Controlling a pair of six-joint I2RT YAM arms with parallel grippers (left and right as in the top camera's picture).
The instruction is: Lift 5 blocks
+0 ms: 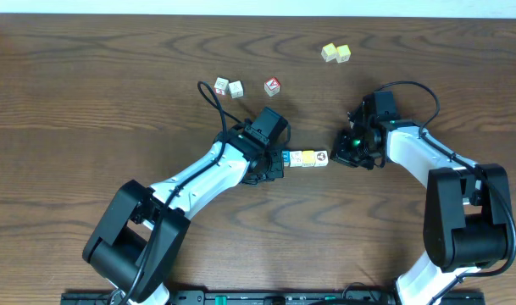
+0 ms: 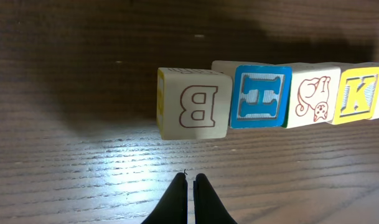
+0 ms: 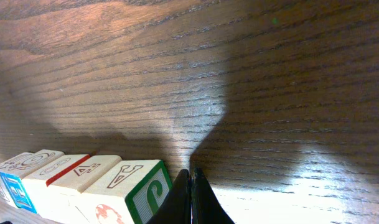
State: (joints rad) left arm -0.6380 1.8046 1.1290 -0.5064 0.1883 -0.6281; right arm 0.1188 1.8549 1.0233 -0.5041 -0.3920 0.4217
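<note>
The five small printed wooden blocks (image 1: 305,158) lie in one tight row on the brown wooden worktop (image 1: 88,110), in the middle between the two arms. The left jaws are pressed together and hold nothing. Their tip points at the cream end block with the letter B (image 2: 194,104), with a thin strip of worktop showing between. The right jaws are also pressed together, just beside the green-edged end block (image 3: 144,190); whether they touch it I cannot tell. The step in hand seems to be clamping the row from both ends. Next, both arms should push inward evenly and then rise together, otherwise the row may buckle.
</note>
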